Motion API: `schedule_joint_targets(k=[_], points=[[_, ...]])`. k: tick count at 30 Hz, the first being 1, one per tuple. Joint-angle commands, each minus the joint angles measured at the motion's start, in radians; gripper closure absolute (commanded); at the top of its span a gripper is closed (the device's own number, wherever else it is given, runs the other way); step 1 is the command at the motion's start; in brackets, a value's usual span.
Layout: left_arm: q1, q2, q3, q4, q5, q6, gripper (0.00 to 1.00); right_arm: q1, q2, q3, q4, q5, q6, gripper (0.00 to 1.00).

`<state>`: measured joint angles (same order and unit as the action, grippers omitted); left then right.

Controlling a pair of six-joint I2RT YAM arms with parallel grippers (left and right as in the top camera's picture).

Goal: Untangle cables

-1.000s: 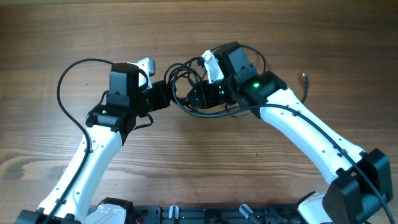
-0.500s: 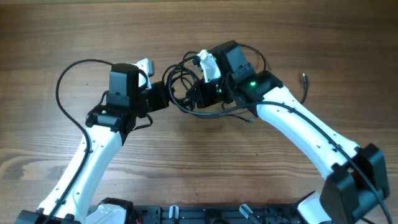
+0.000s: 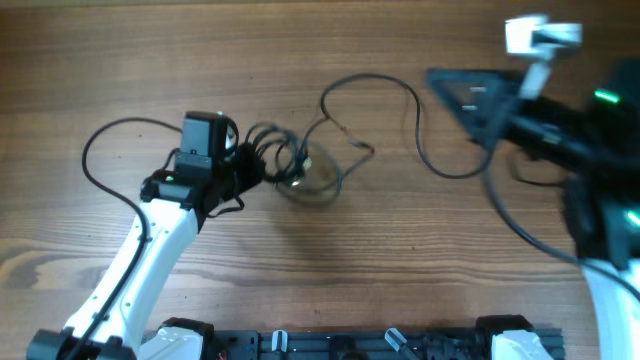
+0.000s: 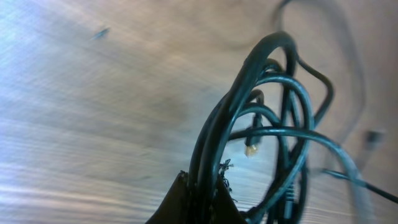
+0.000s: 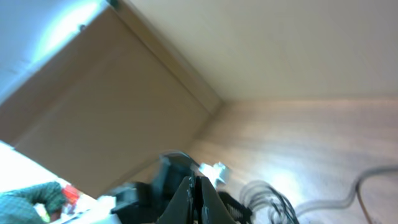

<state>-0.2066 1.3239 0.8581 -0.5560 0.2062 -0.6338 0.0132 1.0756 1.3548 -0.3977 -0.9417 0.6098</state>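
L gripper [image 4: 200, 199] was clamped shut on the cables [image 3: 292, 165]. On its wrist cam several black loops rose straight out from btwn the fingers, w/ a small pale-tipped plug [image 4: 250, 149] hanging inside them. From above, that bunch hung above the table [image 3: 300, 290] just left of centre, approx 9 o'clock, right at the gripper's tip on its 3 o'clock side. One loose cord [image 3: 370, 80] left the bunch toward 1 o'clock, arched over, then sagged in a slack curve out at approx 3 o'clock; where it finished I couldn't make out. R gripper [image 5: 196, 198] had its fingers pressed together. It hung up high, close under the overhead cam at approx 2 o'clock, and was badly blurred. Whether it pinched any cord, can't tell. L arm [image 3: 150, 250], white w/ black joints, ran from the bunch back to 7 o'clock. R arm [image 3: 600, 150] filled the 3 to 4 o'clock edge, also blurred, w/ a green light [image 3: 603, 97] on it.
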Motion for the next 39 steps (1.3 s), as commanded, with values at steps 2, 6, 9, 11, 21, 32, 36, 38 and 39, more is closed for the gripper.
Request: schedule_joint_targets(k=[2, 6, 9, 11, 21, 32, 36, 38, 39], points=[[0.001, -0.018, 0.01, 0.013, -0.063, 0.011, 0.96, -0.126, 0.045, -0.002, -0.023, -0.13, 0.094, 0.96], [0.001, -0.018, 0.01, 0.024, -0.05, 0.011, 0.96, -0.066, 0.156, -0.007, -0.158, -0.128, -0.06, 0.91], [0.001, -0.019, 0.01, 0.082, 0.069, 0.033, 0.96, 0.05, 0.278, -0.007, -0.211, -0.082, -0.149, 0.7], [0.001, -0.019, 0.01, 0.134, 0.185, 0.077, 0.96, 0.133, 0.351, -0.007, -0.206, -0.024, -0.167, 0.57], [0.001, -0.019, 0.01, 0.125, 0.292, 0.08, 0.96, 0.377, 0.618, -0.007, -0.202, 0.171, -0.452, 0.44], [0.001, -0.019, 0.01, 0.11, 0.29, 0.081, 0.96, 0.435, 0.677, -0.007, -0.283, 0.22, -0.523, 0.57], [0.001, -0.018, 0.01, 0.109, 0.283, 0.08, 0.96, 0.459, 0.677, -0.006, -0.282, 0.2, -0.527, 0.67], [0.001, -0.018, 0.01, 0.103, 0.282, 0.08, 0.96, 0.459, 0.677, -0.006, -0.266, 0.182, -0.527, 0.74], [0.001, -0.018, 0.01, 0.094, 0.272, 0.08, 0.96, 0.459, 0.676, -0.004, -0.253, 0.174, -0.515, 0.8]])
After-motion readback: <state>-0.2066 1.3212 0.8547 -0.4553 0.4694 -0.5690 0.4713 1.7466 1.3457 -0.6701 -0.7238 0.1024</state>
